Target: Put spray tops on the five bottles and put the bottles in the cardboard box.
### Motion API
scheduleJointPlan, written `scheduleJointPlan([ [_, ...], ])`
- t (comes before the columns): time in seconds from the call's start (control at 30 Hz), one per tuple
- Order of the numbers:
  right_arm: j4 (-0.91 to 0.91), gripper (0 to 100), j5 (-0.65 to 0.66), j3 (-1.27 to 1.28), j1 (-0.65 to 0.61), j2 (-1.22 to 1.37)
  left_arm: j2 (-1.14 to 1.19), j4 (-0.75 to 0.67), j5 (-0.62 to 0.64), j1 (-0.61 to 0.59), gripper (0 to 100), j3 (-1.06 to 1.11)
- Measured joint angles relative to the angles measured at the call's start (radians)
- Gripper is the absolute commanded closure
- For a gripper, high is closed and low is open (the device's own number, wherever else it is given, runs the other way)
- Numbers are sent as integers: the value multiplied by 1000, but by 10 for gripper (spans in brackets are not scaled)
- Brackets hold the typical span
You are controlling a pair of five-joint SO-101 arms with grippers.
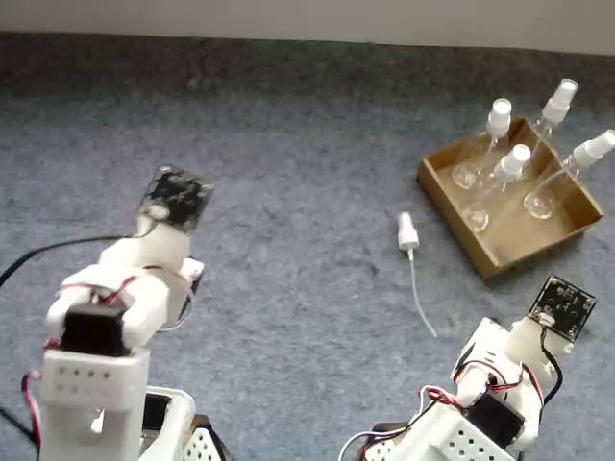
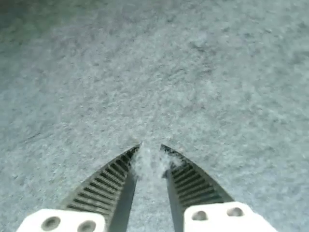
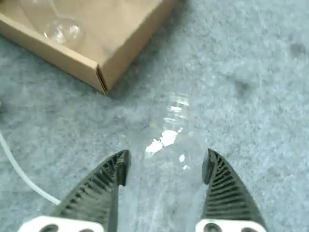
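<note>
Grey tabletop (image 1: 288,192): right end effector (image 3: 167,152) seemingly pinches a clear bottle (image 3: 170,137) beside the cardboard box (image 3: 131,47); left end effector (image 2: 150,151) barely parted

Right wrist view: clear bottle held at the gripper, beside the box corner.

The right gripper (image 3: 165,162) is seen with its ribbed fingers (image 3: 104,186) spread wide, and a clear bottle (image 3: 166,140) is clasped between them, low over the grey carpeted counter (image 3: 251,72). A corner of the cardboard box (image 3: 72,63) is noted just beyond the fingertips. The round base of a second bottle (image 3: 60,29) is observed inside the box. A thin white tube (image 3: 19,176) is recorded lying on the counter beside one finger.
</note>
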Motion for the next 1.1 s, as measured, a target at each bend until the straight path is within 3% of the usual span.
scheduleJointPlan([
  [0.23, -17, 887, -3, 83, 118, -12, 199, 0, 138, 256, 965, -164],
  [0.5, -20, 887, -3, 126, 144, -12, 465, 0, 252, 532, 965, -393],
  [1.0, -20, 887, -3, 126, 144, -12, 1105, 0, 270, 729, 964, -899],
  [1.1, -20, 887, -3, 126, 144, -12, 1231, 0, 338, 738, 964, -1034],
])
